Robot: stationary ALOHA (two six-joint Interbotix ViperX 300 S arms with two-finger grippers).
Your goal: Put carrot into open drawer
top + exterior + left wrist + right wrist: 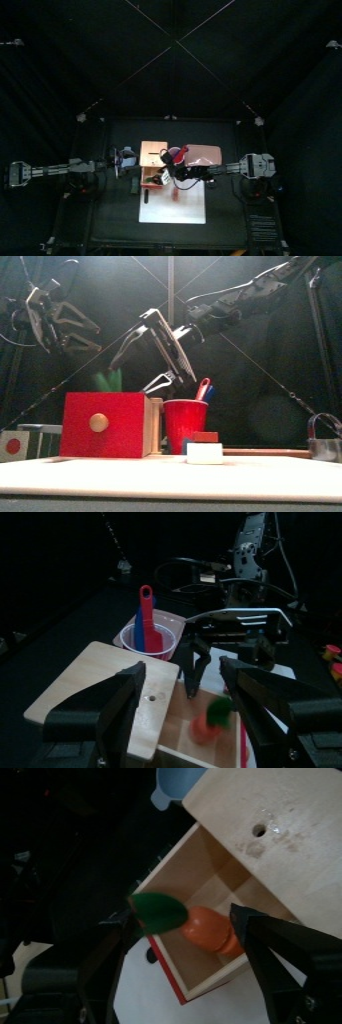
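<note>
Black curtains close in a small black table [100, 190] with a pale board lying across its middle. On it stands a wooden box [114, 682] with a red front, its drawer [201, 878] pulled out. The carrot [210, 930], orange with a green top, is dropping into the drawer, its top still above the red-edged front wall. The right gripper [187, 953] hangs just over it, jaws spread wide, touching nothing. The left gripper [181, 712] waits at the box's 9 o'clock in the top view, jaws apart and empty. A red cup [186, 424] holding a red-and-blue tool stands at the box's 3 o'clock in the front view.
</note>
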